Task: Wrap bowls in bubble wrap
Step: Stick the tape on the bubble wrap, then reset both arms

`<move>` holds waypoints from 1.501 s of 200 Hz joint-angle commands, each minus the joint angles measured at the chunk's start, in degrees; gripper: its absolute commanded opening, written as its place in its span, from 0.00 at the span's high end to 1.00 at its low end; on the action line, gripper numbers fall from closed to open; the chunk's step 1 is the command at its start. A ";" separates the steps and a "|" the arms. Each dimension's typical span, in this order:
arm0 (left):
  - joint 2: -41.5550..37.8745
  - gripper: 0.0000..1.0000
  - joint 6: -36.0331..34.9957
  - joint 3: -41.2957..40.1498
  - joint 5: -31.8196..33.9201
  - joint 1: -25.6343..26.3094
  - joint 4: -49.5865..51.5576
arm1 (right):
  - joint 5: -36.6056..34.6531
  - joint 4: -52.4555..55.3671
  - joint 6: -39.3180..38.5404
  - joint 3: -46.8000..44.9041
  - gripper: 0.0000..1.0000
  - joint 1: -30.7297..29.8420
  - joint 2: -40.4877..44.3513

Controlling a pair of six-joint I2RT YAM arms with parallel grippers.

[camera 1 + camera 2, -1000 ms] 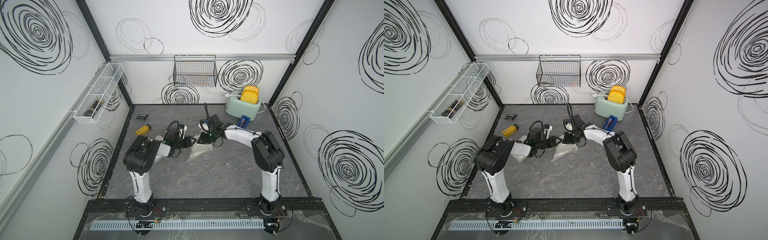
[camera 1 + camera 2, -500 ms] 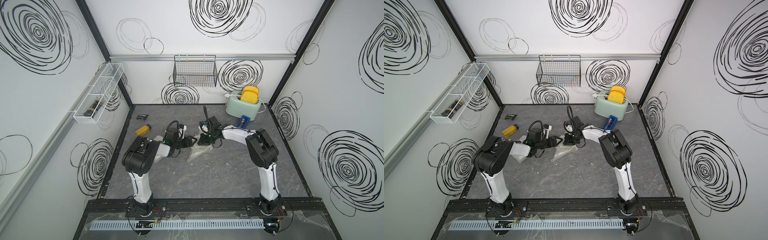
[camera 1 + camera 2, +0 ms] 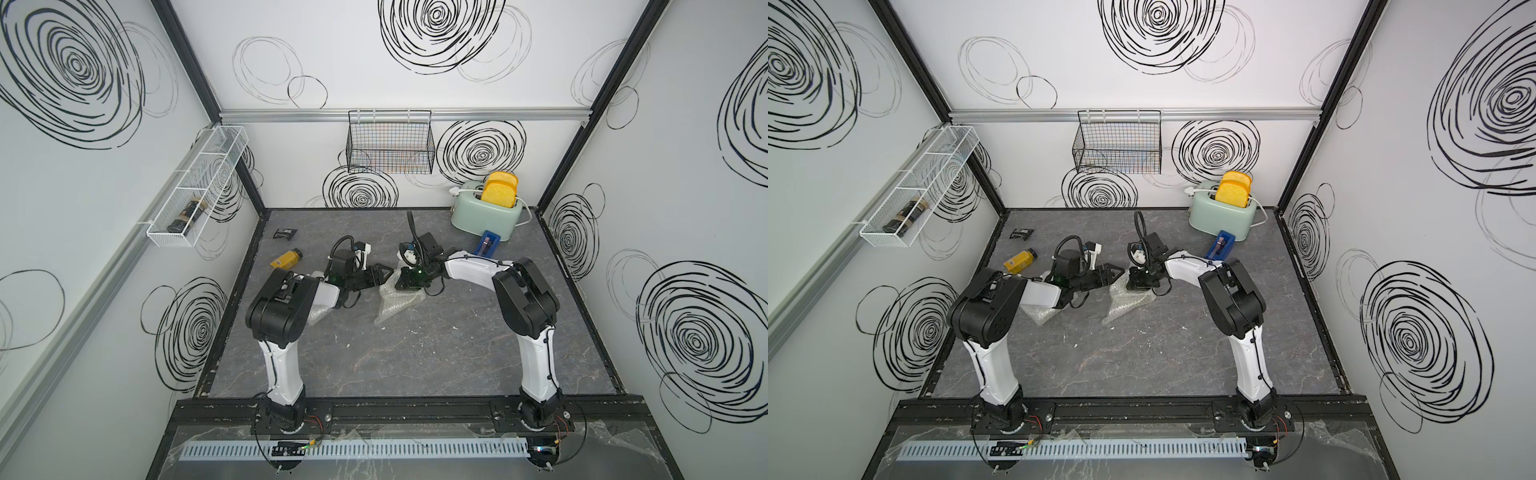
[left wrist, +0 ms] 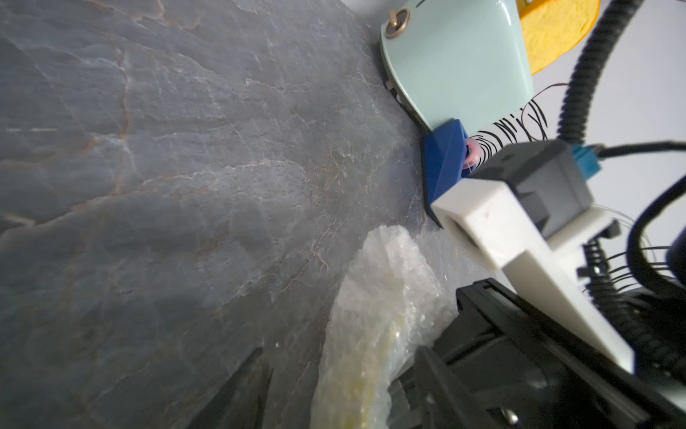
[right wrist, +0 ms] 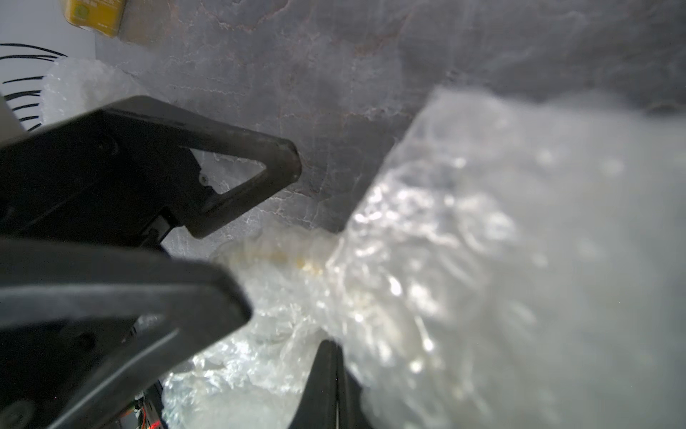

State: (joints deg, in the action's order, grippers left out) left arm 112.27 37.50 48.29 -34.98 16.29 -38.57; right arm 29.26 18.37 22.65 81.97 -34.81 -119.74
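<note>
Left end effector (image 3: 385,275) opened wider beside bubble wrap (image 3: 395,301), contact unclear.

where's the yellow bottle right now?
In both top views the yellow bottle lies on its side near the far-left corner of the table, just camera-side of the small black packet.

Your flat grey stone table top (image 3: 415,353) has thin pale and rusty lines. Your clear whitish bubble wrap sheet (image 3: 392,301) shows yellow inside. The rounded toaster (image 3: 478,216) is mint green, its toast (image 3: 500,193) yellow.
</note>
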 commanded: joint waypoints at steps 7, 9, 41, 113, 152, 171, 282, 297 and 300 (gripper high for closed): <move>2.24 0.45 1.00 0.46 -1.93 0.16 -3.85 | 0.36 1.02 -0.59 -1.25 0.91 -0.17 2.23; 2.25 0.46 1.00 0.37 -1.89 0.17 -3.99 | 0.36 1.04 -0.59 -1.17 0.91 -0.17 2.21; 2.13 0.62 1.60 -1.04 -1.76 -0.26 -5.61 | 0.67 1.10 -0.49 -1.04 0.90 0.00 3.58; -9.42 0.13 0.67 -3.62 4.26 -0.48 -2.00 | 3.31 1.64 -0.41 -2.32 0.73 2.58 14.49; -29.88 0.04 -2.18 -8.74 18.15 1.55 7.56 | -0.08 -0.89 -0.95 -9.32 0.57 5.44 26.67; -42.37 0.03 -6.43 -12.15 28.40 6.25 14.29 | -1.21 -5.08 -1.02 -15.78 0.51 7.85 35.09; -98.19 0.03 -34.82 -46.46 81.57 26.62 13.00 | -30.79 -24.48 -7.11 -56.60 0.32 18.86 73.33; -97.14 0.03 -39.42 -47.60 87.35 26.99 9.47 | -33.53 -28.27 -11.36 -61.46 0.31 20.32 76.37; -96.89 0.03 -40.48 -48.22 86.56 26.75 7.13 | -33.94 -29.29 -12.04 -62.50 0.31 20.45 76.99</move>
State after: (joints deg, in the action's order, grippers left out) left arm 14.85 9.76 1.41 40.29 42.65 -25.28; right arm 4.16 -2.90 16.88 25.23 -16.12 -46.98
